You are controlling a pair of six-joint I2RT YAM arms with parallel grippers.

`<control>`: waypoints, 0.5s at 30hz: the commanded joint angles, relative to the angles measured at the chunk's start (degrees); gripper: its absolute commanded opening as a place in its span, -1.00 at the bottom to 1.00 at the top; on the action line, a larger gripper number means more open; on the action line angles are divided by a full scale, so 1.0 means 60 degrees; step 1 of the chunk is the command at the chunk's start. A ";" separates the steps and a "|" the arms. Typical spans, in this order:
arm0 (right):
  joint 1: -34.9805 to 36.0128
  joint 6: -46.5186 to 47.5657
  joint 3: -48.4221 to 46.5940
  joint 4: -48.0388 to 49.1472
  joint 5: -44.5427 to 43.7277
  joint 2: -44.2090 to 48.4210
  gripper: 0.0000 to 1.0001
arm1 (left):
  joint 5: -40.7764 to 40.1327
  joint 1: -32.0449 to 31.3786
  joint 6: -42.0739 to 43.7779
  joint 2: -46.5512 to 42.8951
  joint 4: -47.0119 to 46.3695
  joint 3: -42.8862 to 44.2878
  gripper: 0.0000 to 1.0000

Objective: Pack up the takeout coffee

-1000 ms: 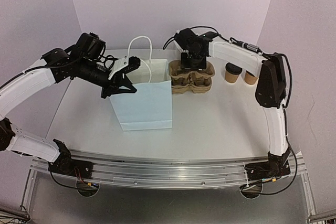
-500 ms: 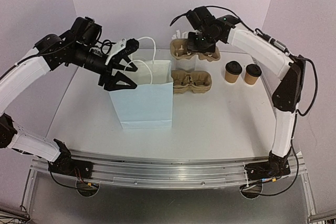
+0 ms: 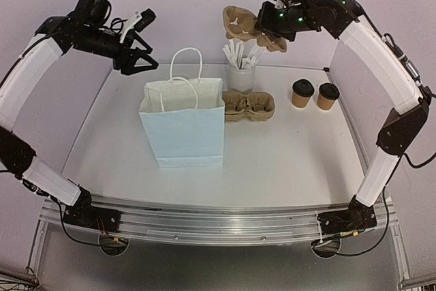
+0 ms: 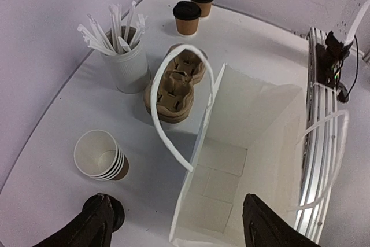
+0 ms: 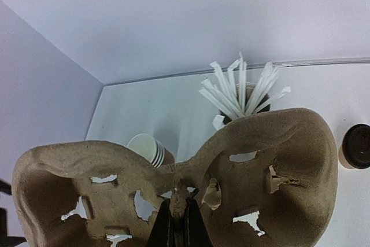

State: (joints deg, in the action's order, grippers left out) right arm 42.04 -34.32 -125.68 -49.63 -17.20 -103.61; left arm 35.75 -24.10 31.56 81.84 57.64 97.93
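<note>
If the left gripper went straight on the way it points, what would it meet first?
Likely the white paper bag, at its open mouth or near handle; depth is unclear.

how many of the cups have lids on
2: the left lidded cup and the right lidded cup stand side by side on the table, right of the carrier stack. None seem hidden.
</note>
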 commanded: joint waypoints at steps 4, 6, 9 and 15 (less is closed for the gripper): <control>0.0122 -0.0365 -0.0374 0.0565 0.1842 0.0346 -1.00 | -0.0562 -0.0120 0.2215 0.1973 0.1881 0.1031 0.67; 0.0206 -0.0419 -0.0296 0.0652 0.1836 0.0453 -1.00 | -0.0794 -0.0130 0.2389 0.2330 0.1964 0.1150 0.66; 0.0377 -0.0511 -0.0197 0.0818 0.1833 0.0567 -1.00 | -0.0863 -0.0152 0.2788 0.2581 0.2096 0.1113 0.52; 0.0927 -0.0656 -0.0554 0.1082 0.1872 0.0403 -1.00 | -0.0975 -0.0862 0.2354 0.2612 0.2363 0.1091 -0.71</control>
State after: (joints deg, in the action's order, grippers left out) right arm 45.05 -37.15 -126.29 -46.11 -6.87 -103.27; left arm 29.75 -26.20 46.23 98.02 68.44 101.57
